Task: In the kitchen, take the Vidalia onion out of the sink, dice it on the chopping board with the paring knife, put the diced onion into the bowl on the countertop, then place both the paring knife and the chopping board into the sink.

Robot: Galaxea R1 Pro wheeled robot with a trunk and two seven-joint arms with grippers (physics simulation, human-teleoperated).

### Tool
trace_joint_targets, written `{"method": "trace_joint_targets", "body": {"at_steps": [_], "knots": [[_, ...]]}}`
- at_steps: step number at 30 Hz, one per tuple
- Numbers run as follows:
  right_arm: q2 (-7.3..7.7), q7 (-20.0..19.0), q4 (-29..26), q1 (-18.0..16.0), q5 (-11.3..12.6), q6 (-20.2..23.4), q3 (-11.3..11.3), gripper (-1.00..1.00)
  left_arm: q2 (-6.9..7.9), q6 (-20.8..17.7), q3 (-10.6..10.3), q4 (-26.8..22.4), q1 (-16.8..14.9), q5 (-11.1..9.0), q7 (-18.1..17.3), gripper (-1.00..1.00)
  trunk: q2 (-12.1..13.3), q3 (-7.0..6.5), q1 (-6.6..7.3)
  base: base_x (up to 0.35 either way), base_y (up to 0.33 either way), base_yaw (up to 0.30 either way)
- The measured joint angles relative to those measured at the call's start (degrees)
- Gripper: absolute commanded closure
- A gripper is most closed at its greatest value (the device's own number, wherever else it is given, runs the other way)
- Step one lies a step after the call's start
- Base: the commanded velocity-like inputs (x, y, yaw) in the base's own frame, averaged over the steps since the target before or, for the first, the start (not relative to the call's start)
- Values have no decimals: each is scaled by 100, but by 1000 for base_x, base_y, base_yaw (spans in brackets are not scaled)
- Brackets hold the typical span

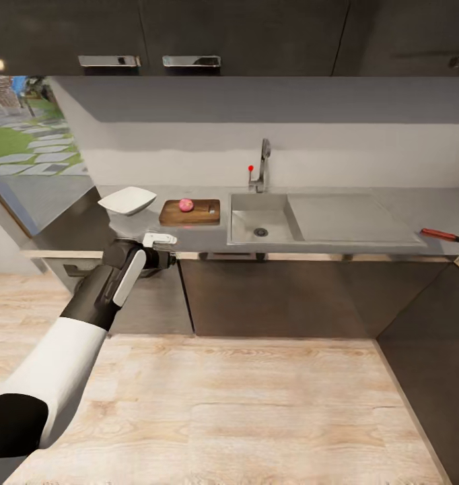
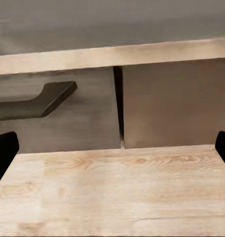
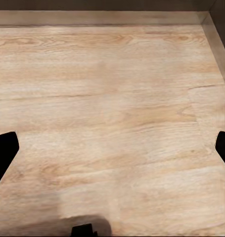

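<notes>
- The onion (image 1: 186, 205) already sits on the chopping board (image 1: 189, 213), left of the sink (image 1: 260, 225); the paring knife (image 1: 446, 235) lies far right on the tabletop (image 1: 364, 199).
- The left pincer (image 1: 159, 240) hangs below the tabletop edge, and the right pincer (image 3: 112, 153) is over the floor; both are spread wide and empty.
- Best next, I'd say: roll right and grip the knife's red handle.

Head camera faced the countertop (image 1: 391, 202) from well back; the left wrist camera faced the lower cabinets, the right looked down at the wooden floor (image 3: 112, 123).
</notes>
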State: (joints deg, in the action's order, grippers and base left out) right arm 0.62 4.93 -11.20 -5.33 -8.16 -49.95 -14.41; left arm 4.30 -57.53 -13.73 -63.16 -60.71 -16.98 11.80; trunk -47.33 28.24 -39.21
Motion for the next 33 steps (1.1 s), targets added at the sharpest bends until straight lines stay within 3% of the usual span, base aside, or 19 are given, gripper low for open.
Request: {"method": "trace_joint_targets", "body": {"at_steps": [2,9,14,19,20,22,23,25,33], "knots": [[0,0,0,0,3,22,0,-100,-10,32,-4,389,7,1,-10,-100,0,0,0,-331,0,0],[0,0,0,0,0,33,0,-100,-54,1346,6,1929,28,0,-36,-100,0,0,0,-330,0,0],[0,0,0,0,-1,34,0,-100,-83,2014,21,3120,29,1,-57,-100,0,1,0,-319,0,0],[0,0,0,0,2,35,0,-100,-202,3867,16,5168,28,-4,-72,-100,0,2,2,-143,0,0],[0,0,-1,0,1,36,-1,-100,-260,4467,15,5828,31,-4,-77,-100,-1,2,2,-44,0,0],[0,-2,-1,0,2,35,0,-100,-294,4931,12,6315,33,-6,-143,-100,-1,1,3,-23,0,0],[0,-4,-1,0,2,34,0,-100,-296,5114,10,6478,52,-8,-243,-100,0,1,3,-7,0,0],[1,-7,-1,0,2,34,0,-100,-204,5449,9,6726,377,-5,-742,-100,-1,2,4,-2,0,0],[26,-9,-75,0,-16,42,-18,-100,-185,5908,7,6765,1070,0,-904,-100,-1,1,4,0,0,0]]}}
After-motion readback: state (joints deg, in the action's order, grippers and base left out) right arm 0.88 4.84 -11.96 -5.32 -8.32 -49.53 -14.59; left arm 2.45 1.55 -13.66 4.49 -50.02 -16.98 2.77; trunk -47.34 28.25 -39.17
